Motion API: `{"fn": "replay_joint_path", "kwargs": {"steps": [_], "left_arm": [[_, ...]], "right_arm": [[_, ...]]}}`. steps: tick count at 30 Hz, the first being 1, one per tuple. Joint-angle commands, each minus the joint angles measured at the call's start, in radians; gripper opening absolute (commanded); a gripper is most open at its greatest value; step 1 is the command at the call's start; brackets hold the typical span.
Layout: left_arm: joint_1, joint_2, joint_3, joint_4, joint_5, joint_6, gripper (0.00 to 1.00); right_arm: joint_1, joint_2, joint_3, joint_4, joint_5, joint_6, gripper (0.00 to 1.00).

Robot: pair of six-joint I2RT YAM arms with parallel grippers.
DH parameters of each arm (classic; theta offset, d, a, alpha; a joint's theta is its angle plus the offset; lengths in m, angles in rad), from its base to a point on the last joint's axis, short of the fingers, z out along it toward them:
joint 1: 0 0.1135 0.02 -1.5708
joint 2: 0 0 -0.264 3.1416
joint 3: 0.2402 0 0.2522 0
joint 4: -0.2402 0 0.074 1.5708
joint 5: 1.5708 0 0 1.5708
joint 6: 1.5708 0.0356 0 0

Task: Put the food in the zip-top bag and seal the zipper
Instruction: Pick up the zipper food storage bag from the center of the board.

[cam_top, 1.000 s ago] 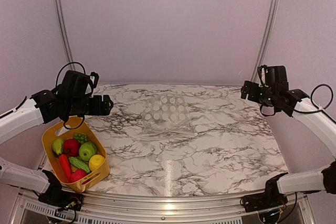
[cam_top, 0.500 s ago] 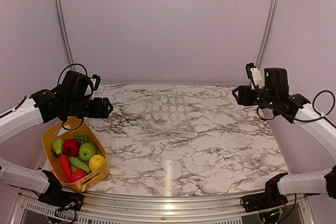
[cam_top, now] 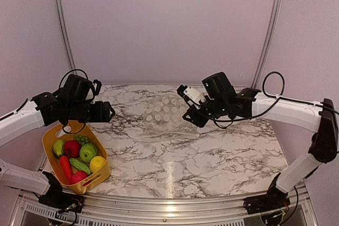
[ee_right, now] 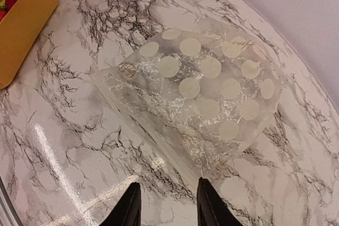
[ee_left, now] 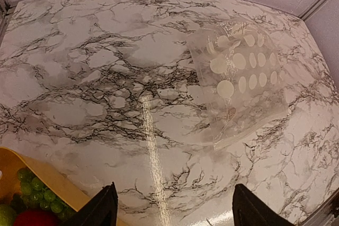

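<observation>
The left gripper (cam_top: 107,113) hangs above the counter (cam_top: 222,152) beside the far end of the yellow bin (cam_top: 49,134). Its jaws stand wide apart with nothing between them, and its wrist view shows only bare marble in the gap. The right gripper (cam_top: 189,116) reaches in over the middle of the counter. Its jaws are also apart, though by a narrower gap, and they hold nothing. In the right wrist view the fingertips (ee_right: 131,205) sit just short of the nearest corner of the zip-top bag (ee_right: 204,91); I cannot tell whether they touch the counter. The bag lies flat and empty toward the far middle of the counter, well apart from the bin. The food (cam_top: 77,156) is all in the bin: apples, lemon, carrot and grapes piled together.
</observation>
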Motion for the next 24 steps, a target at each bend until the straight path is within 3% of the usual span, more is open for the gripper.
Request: {"fn": "replay_joint_path", "kwargs": {"steps": [1,7,24], "left_arm": [[-0.003,-0.032,-0.015,-0.037,0.014,-0.046,0.76],[-0.002,-0.065,-0.014,-0.049,0.009,-0.088,0.77],[-0.002,-0.110,0.078,-0.108,0.009,-0.165,0.77]], "right_arm": [[0.066,0.121,0.084,-0.033,0.050,-0.103,0.34],[0.106,0.279,0.213,-0.088,0.115,-0.140,0.36],[0.109,0.488,0.332,-0.110,0.122,-0.123,0.46]]}}
